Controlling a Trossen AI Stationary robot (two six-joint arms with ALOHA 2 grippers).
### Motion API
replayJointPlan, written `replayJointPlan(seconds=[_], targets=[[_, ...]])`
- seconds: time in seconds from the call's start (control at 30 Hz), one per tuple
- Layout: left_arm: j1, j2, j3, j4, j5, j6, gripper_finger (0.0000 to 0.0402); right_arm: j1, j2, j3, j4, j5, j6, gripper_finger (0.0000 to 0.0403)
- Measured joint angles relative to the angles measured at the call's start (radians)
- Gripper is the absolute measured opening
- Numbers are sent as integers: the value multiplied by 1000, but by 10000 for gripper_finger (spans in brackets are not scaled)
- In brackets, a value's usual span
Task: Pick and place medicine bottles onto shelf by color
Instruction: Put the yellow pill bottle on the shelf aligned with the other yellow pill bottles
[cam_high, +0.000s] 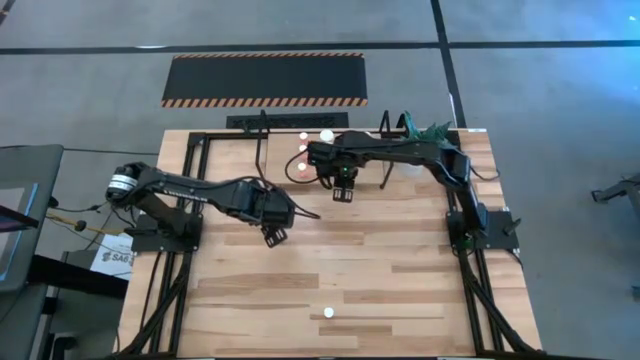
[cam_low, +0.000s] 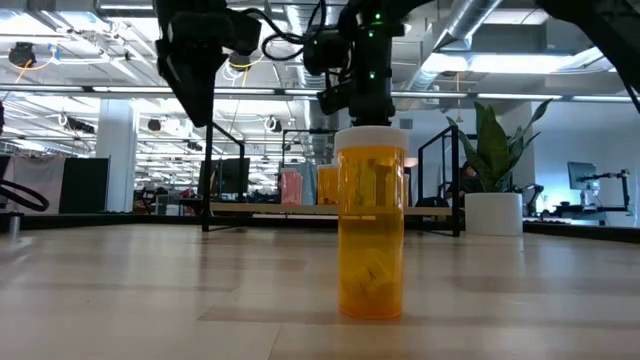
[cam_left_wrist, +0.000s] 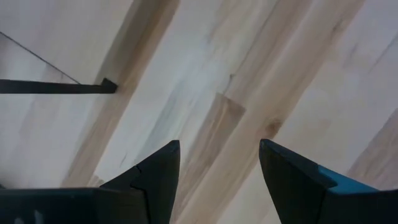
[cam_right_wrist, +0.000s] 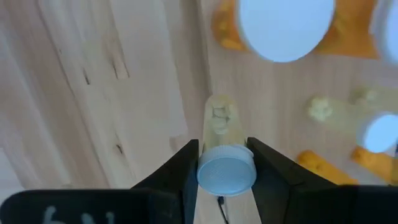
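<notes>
My right gripper (cam_high: 343, 192) hangs over the far middle of the table and is shut on a small pale bottle with a white cap (cam_right_wrist: 226, 171). Several white-capped bottles (cam_high: 303, 150) stand just beyond it on the shelf (cam_low: 250, 207), a light board in a black rod frame; orange ones (cam_right_wrist: 283, 25) show in the right wrist view. One orange bottle (cam_high: 328, 312) stands upright on its base near the table's near edge, close in the low view (cam_low: 372, 225). My left gripper (cam_high: 274, 236) is open and empty over bare wood left of centre (cam_left_wrist: 217, 146). My right gripper pinches the pale bottle by the sides of its white cap (cam_right_wrist: 205, 173) between its two fingers. The fingers come from above, pointing down. The pale body (cam_right_wrist: 221, 121) reaches down below the fingers, upright. Its base hangs clear of the wood.
A white pot with a green plant (cam_high: 415, 130) stands at the far right, beside the shelf's posts (cam_high: 262, 150). A black mat with striped edges (cam_high: 265, 78) lies on the floor beyond the table. The wood between the arms and the near bottle is bare.
</notes>
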Motion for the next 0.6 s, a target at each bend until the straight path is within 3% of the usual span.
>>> replayJointPlan(seconds=[0.3, 0.6], targets=[[62, -2, 0, 0, 2, 9, 206, -16, 23, -1, -45, 80, -74, 141], [82, -2, 0, 29, 12, 30, 206, -47, 25, -1, -13, 79, -93, 140]])
